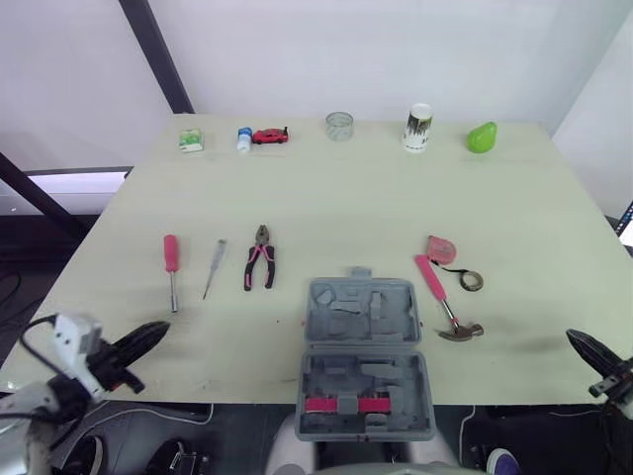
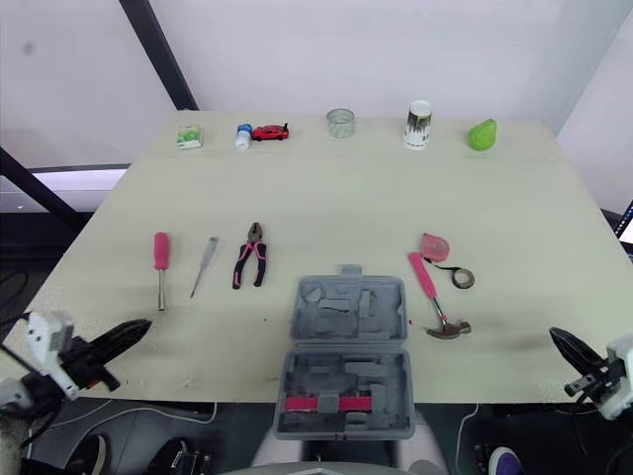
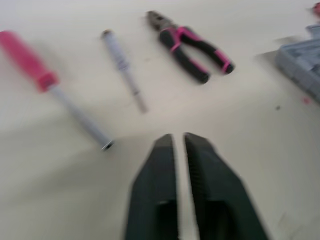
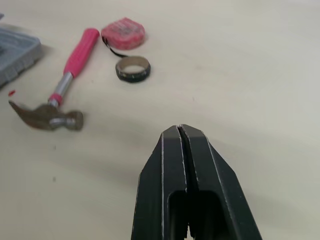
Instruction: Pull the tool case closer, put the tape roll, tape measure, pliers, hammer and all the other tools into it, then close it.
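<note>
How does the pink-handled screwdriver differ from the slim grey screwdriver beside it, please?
The pink-handled screwdriver has a thick pink handle and is longer; the grey screwdriver is thin and pale throughout. The pink-handled one lies straight, the grey one slanted. Both lie flat on the table, left of the pliers.

We take this for a test lab: a plain pale tabletop beyond our left claw, white walls behind.

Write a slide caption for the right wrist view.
Shut right gripper over the table, facing hammer, tape roll and tape measure.
</note>
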`<state>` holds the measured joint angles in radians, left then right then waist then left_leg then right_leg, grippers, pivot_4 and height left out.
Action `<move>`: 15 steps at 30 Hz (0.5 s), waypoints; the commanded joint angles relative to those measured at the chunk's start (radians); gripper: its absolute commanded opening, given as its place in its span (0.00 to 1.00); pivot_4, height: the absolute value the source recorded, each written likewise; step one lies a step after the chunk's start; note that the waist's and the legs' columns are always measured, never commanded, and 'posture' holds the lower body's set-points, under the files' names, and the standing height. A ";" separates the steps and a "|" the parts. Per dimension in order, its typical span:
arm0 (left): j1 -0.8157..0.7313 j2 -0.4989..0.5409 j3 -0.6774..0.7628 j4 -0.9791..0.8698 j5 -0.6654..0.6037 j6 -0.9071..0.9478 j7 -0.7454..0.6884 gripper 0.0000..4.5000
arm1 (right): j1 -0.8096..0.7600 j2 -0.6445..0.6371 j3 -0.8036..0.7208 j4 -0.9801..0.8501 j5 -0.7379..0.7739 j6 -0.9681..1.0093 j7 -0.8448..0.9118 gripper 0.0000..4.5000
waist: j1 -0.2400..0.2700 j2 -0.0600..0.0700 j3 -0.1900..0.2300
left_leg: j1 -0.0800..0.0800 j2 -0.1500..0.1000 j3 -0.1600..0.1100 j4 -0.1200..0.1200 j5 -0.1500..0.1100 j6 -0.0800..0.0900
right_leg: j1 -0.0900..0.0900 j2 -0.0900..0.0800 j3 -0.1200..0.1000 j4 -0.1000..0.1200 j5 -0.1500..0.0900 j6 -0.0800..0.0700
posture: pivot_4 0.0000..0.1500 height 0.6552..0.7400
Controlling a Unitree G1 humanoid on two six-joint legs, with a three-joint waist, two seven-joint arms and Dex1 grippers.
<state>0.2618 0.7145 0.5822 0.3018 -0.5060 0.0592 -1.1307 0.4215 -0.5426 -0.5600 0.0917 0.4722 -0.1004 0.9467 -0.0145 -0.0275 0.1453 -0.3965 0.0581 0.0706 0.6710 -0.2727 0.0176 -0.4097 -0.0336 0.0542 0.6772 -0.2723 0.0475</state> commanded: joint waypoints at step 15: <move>0.029 0.027 0.048 0.005 -0.056 -0.007 -0.092 1.00 | 0.050 -0.036 -0.046 -0.079 0.026 0.025 -0.025 0.99 | 0.000 -0.001 -0.002 | 0.001 0.001 0.000 0.000 0.000 0.000 | 0.000 -0.001 0.001 0.000 -0.002 -0.003 | 1.00 1.00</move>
<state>0.2862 0.7204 0.6194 0.3443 -0.5439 0.0527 -1.2074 0.4711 -0.5582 -0.5882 0.0486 0.5015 -0.0815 0.9413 -0.0147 -0.0287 0.1437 -0.3955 0.0587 0.0710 0.6710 -0.2727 0.0175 -0.4097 -0.0342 0.0549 0.6774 -0.2740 0.0444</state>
